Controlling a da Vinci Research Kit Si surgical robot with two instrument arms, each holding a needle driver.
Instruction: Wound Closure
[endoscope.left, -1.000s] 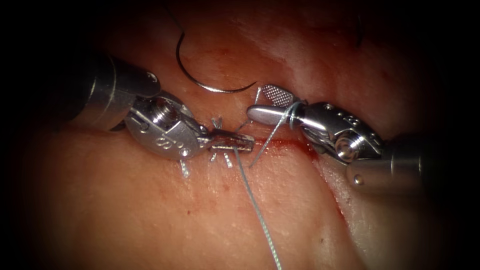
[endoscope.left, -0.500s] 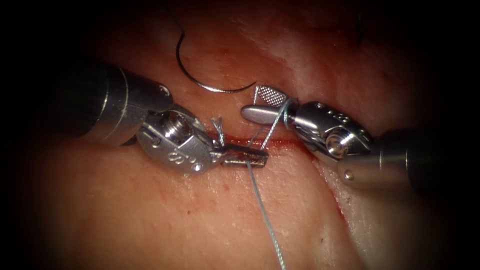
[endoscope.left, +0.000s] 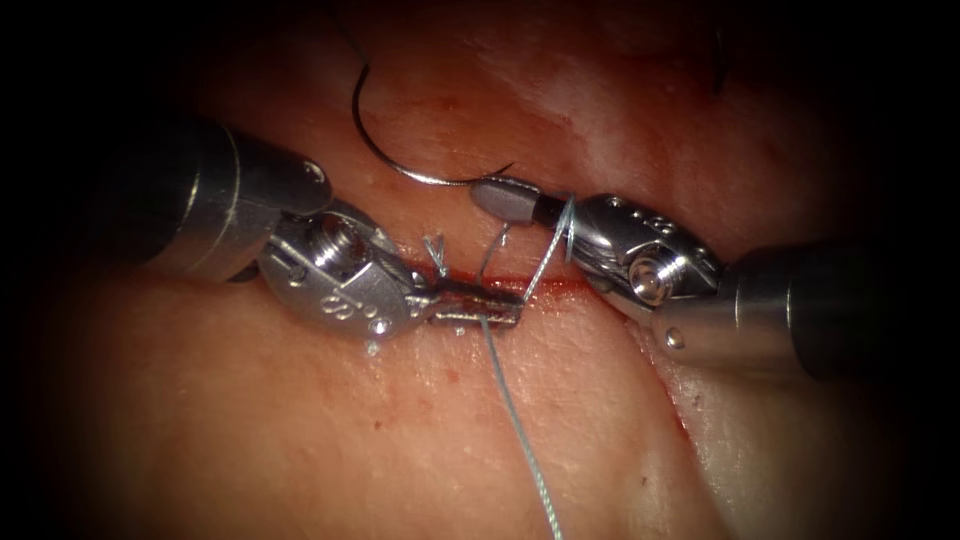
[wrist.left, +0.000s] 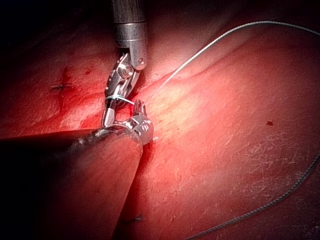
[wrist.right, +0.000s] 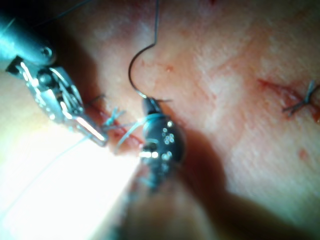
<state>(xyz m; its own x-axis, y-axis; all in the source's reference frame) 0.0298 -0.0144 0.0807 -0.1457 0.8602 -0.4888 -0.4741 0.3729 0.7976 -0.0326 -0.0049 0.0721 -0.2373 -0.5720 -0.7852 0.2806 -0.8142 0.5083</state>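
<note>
My left tool (endoscope.left: 508, 306) lies along the cut (endoscope.left: 575, 285), jaws shut on the long thread (endoscope.left: 520, 430), which trails toward the near edge. Opposite it, my right tool (endoscope.left: 487, 196) has its jaws shut, with a turn of thread (endoscope.left: 563, 228) wrapped around them. The short thread end (endoscope.left: 490, 248) rises from the cut to the underside of those jaws and seems gripped there. The curved needle (endoscope.left: 400, 165) rests free on the tissue beyond the cut, held by neither tool and not in the tissue. The right wrist view has the needle (wrist.right: 136, 70) just off my right tool (wrist.right: 150, 106).
A tied stitch with short cut ends (endoscope.left: 435, 250) sits on the cut beside my left tool's wrist, and another stitch (wrist.right: 302, 102) lies farther along. Red fluid lines the cut. The needle's thread (endoscope.left: 350, 50) runs away over the far tissue.
My right tool's jaws went from open to shut and moved left and up toward the needle's tip. The short thread end now stands up to them. My left tool kept its grip and shifted slightly.
</note>
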